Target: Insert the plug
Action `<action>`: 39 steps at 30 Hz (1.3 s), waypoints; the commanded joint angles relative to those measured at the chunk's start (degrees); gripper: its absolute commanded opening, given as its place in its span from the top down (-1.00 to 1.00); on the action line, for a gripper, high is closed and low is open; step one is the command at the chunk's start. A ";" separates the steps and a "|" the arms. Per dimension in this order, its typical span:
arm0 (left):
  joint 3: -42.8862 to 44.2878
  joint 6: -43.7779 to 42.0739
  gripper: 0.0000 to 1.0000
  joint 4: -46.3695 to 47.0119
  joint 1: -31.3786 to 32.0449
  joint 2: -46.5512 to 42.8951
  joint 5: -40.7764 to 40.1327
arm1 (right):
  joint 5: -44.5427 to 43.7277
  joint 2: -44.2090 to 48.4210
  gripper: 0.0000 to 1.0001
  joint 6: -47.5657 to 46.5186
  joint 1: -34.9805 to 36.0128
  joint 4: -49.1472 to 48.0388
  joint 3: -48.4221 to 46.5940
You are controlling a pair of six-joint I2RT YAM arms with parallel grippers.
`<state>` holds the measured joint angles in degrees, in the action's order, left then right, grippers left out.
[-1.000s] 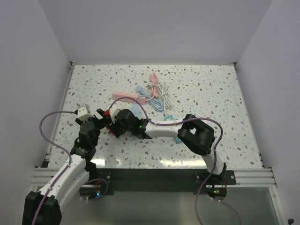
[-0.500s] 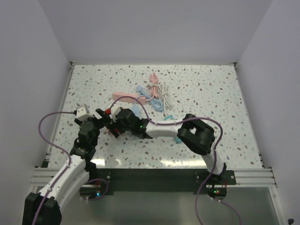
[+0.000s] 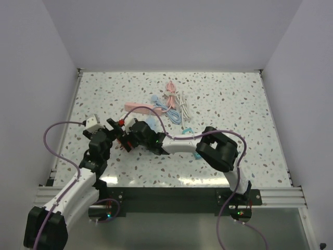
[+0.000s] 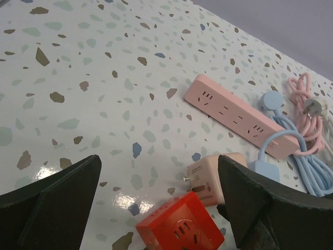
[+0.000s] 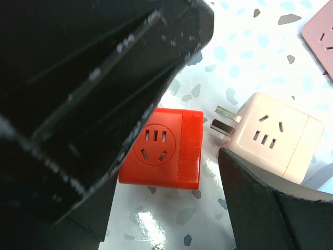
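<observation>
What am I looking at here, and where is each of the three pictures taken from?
These are two robot arms, left arm and right arm, bolted at the near edge of a speckled table. The wide picture comes from a fixed camera above and behind them. The other two come from a camera on each wrist; the black shapes there are that arm's own claw. The left claw and right claw are both open and hold nothing. Beneath them lie a red socket cube and a pale pink plug cube, its prongs toward the red one but apart from it. Farther back lie a pink power strip, a blue cable, a pink cable and a white cable.
</observation>
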<state>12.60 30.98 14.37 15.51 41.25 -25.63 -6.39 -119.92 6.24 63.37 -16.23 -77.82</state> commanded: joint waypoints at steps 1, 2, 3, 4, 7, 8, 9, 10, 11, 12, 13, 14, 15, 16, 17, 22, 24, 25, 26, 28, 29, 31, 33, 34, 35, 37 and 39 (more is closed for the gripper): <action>3.66 0.75 -1.00 0.75 -0.04 1.45 -4.25 | -1.87 -3.04 -0.58 2.99 -0.71 5.24 2.67; 4.18 0.66 -1.00 0.66 -0.21 1.89 -4.43 | -1.96 -2.87 -0.58 2.99 -0.71 5.24 2.85; 4.45 0.66 -1.00 0.75 -0.74 2.42 -4.61 | -1.96 -2.69 -0.58 2.99 -0.62 5.33 2.94; 4.71 0.57 -1.00 0.75 -1.09 3.56 -4.52 | -2.04 -2.43 -0.58 2.99 -0.53 5.33 3.11; 5.50 0.75 -1.00 1.27 -3.29 5.50 -2.33 | -2.13 -1.64 -0.58 3.08 -0.36 5.42 4.08; 5.50 0.75 -1.00 1.53 -3.64 5.59 -1.89 | -2.22 -1.55 -0.58 2.99 -0.18 5.51 4.34; 5.42 0.92 -1.00 1.45 -4.25 5.50 -1.80 | -2.31 -1.46 -0.58 3.08 -0.01 5.59 4.43; 5.33 0.92 -1.00 1.54 -4.69 5.07 -1.45 | -2.57 -1.37 -0.58 2.99 -0.09 5.68 4.61; 5.07 1.01 -1.00 1.71 -5.74 4.89 -0.92 | -2.75 -1.37 -0.58 3.08 0.08 6.12 4.61; 4.98 1.18 -1.00 1.89 -6.45 4.71 1.00 | -2.92 -1.46 -0.58 2.82 0.17 6.38 4.52; 4.98 1.19 -1.00 1.98 -7.24 4.54 2.32 | -3.45 -1.37 -0.58 2.64 0.34 6.73 4.35; 5.06 1.27 -1.00 2.32 -8.12 4.54 3.64 | -3.80 -1.37 -0.58 2.55 0.61 7.52 4.26; 5.07 1.45 -1.00 2.42 -9.52 4.54 6.00 | -4.06 -1.46 -0.58 2.20 0.78 7.96 4.08; 5.07 1.54 -1.00 2.50 -10.14 4.54 6.81 | -4.67 -1.46 -0.59 2.02 1.05 8.40 3.82; 4.89 1.62 -1.00 2.68 -11.02 4.62 7.34 | -4.94 -1.55 -0.59 1.93 1.22 9.28 3.73; 4.10 1.98 -1.00 3.56 -12.69 4.36 11.12 | -4.86 -1.28 -0.63 1.41 1.75 11.74 3.29; 3.92 1.98 -1.00 3.65 -12.87 4.10 11.48 | -3.81 -1.11 -0.63 1.32 1.75 12.45 3.38; 3.66 1.98 -1.00 3.65 -12.96 3.75 11.56 | -3.45 -0.85 -0.63 1.32 1.75 12.80 3.47; 3.66 2.06 -1.00 3.56 -12.96 3.66 11.74 | -3.28 -1.02 -0.64 1.23 1.75 13.06 3.38; 3.57 1.98 -1.00 3.56 -12.96 3.40 11.92 | -2.75 -1.19 -0.64 1.14 1.66 13.50 3.03; 3.57 2.06 -1.00 3.47 -12.96 3.31 12.00 | -2.40 -1.46 -0.64 1.14 1.75 13.77 2.94; 3.48 1.98 -1.00 3.47 -13.05 3.13 12.18 | -1.17 -2.33 -0.64 0.79 1.75 14.64 1.46; 3.48 1.98 -1.00 3.38 -13.05 2.96 12.35 | -0.38 -3.13 -0.64 0.53 1.75 16.05 0.05; 3.48 1.89 -1.00 3.21 -13.05 2.78 12.36 | -0.20 -3.82 -0.65 0.44 1.75 17.62 -1.53; 3.40 1.89 -1.00 3.21 -13.05 2.69 12.36 | 0.24 -4.27 -0.65 0.61 1.75 19.20 -2.24; 3.40 1.89 -1.00 3.12 -13.05 2.25 12.44 | 0.33 -4.62 -0.65 0.53 1.75 20.36 -3.73; 3.31 1.80 -1.00 2.86 -13.05 1.81 12.53 | 0.15 -5.15 -0.65 0.35 1.67 21.24 -4.35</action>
<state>15.88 32.38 15.31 3.01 44.27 -13.72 -8.12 -121.32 4.23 64.86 -7.14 -82.37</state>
